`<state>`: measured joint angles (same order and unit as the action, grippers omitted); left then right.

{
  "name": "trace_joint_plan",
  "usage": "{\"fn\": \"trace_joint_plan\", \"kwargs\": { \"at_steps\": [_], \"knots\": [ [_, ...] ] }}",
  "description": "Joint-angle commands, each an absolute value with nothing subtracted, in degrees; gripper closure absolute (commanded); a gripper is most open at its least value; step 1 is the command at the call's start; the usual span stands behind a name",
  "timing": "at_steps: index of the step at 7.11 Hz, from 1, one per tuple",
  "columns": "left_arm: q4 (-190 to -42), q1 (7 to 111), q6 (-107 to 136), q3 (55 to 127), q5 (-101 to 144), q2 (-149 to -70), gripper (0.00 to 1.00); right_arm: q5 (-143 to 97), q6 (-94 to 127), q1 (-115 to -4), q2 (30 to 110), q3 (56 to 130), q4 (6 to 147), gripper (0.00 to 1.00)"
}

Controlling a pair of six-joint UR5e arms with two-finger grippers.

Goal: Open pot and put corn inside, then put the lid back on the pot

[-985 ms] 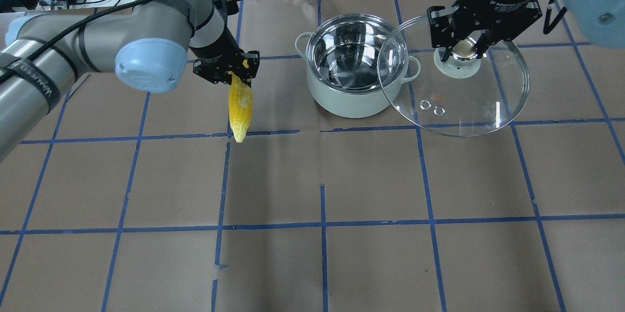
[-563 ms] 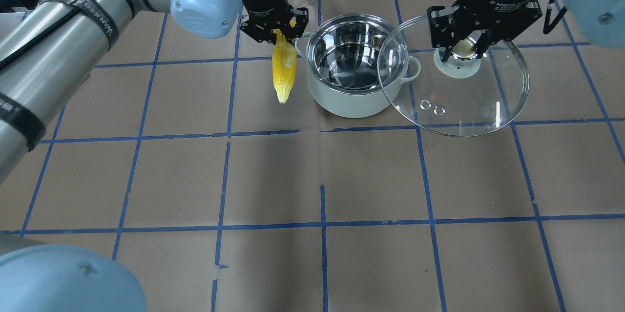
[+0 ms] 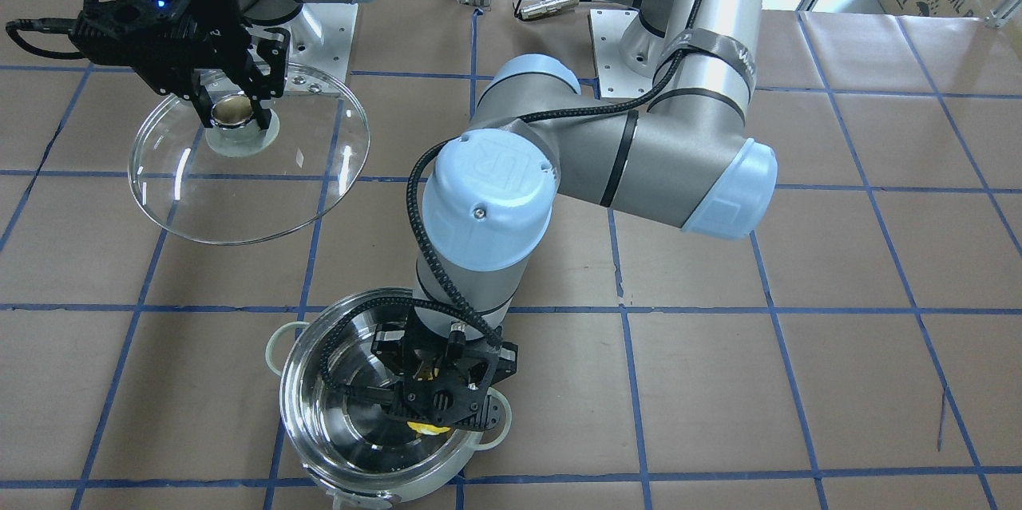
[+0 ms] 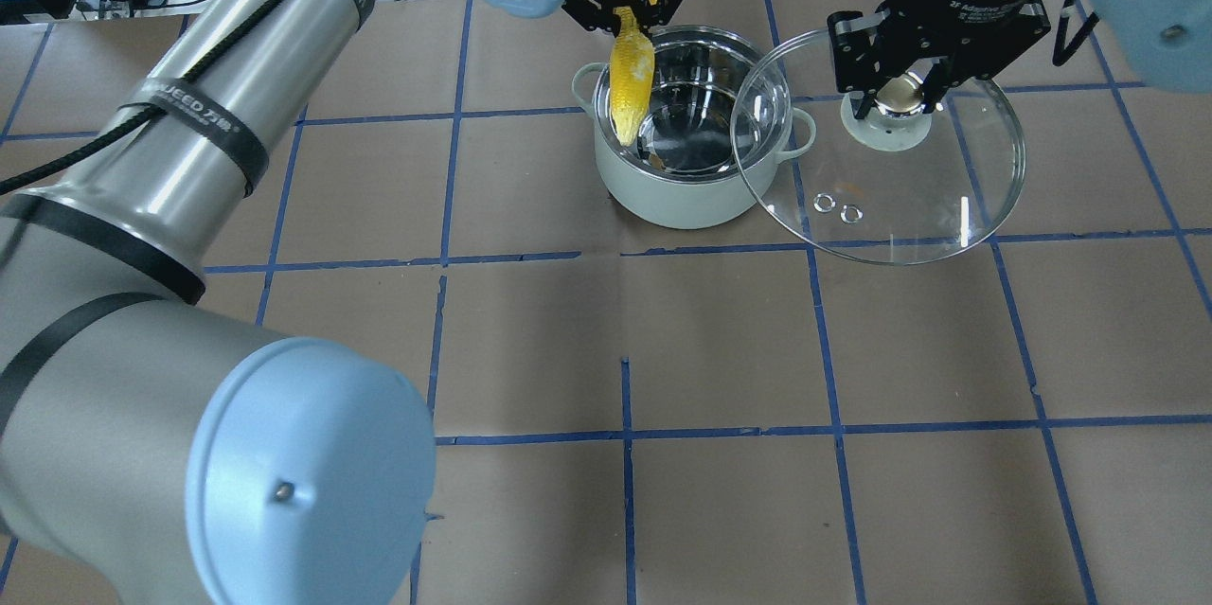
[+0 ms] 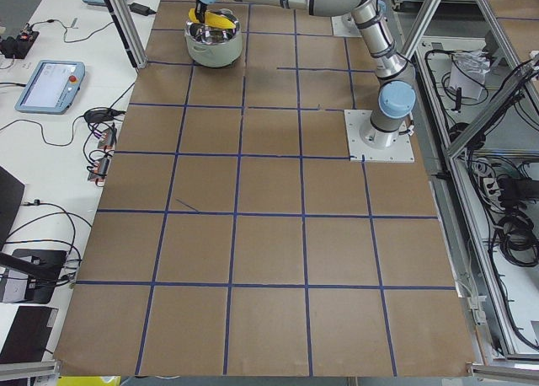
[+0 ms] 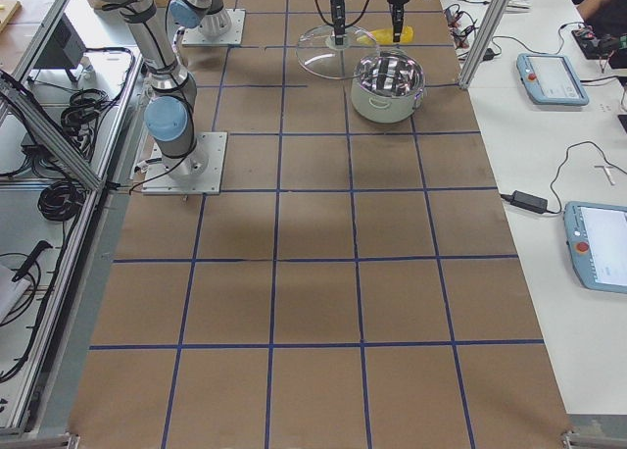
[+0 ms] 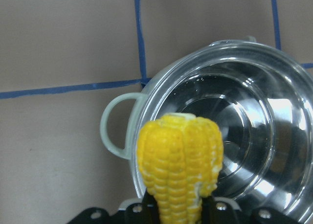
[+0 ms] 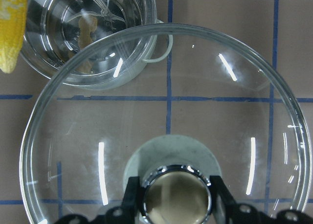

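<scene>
The open steel pot (image 4: 696, 127) stands on the table, its inside bare; it also shows in the front view (image 3: 351, 422) and left wrist view (image 7: 254, 131). My left gripper (image 4: 625, 7) is shut on the yellow corn (image 4: 630, 75), which hangs tip-down over the pot's left rim; the corn also shows in the left wrist view (image 7: 178, 160). My right gripper (image 4: 904, 94) is shut on the knob of the glass lid (image 4: 909, 179) and holds it in the air to the right of the pot. The lid also shows in the right wrist view (image 8: 166, 131).
Brown paper with a blue tape grid (image 4: 625, 349) covers the table. My left arm (image 4: 237, 113) stretches across the left half of the overhead view. Tablets and cables (image 6: 549, 76) lie beyond the table's far edge.
My left gripper has carried the corn right and away from me, from left of the pot to over its left rim. The right gripper and lid have not moved.
</scene>
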<state>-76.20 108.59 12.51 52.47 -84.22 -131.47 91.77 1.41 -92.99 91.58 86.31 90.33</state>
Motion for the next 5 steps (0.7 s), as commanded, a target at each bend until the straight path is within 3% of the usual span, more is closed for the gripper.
{"fn": "trace_joint_plan", "kwargs": {
  "at_steps": [1, 2, 3, 4, 5],
  "knots": [
    [-75.95, 110.12, 12.05, 48.96, -84.29, -135.95, 0.86, 91.76, 1.41, -92.99, 91.58, 86.31, 90.26, 0.76],
    [-75.85, 110.3, 11.95, 48.78, -84.29, -136.84, 0.86, 91.76, 1.41, -92.99, 91.58, 86.31, 90.26, 0.76],
    [-75.85, 110.3, 12.21, 48.69, -84.37, -136.58, 0.52, 91.84, 1.41, -92.99, 91.58, 86.31, 90.26, 0.76],
    [-75.85, 110.3, 12.39, 48.69, -84.29, -136.58, 0.01, 91.85, 1.41, -92.99, 91.58, 86.31, 90.26, 0.76],
    [-75.85, 110.22, 12.13, 48.69, -84.29, -136.15, 0.0, 91.85, 1.41, -92.99, 91.58, 86.31, 90.26, 0.76]
  ]
}}
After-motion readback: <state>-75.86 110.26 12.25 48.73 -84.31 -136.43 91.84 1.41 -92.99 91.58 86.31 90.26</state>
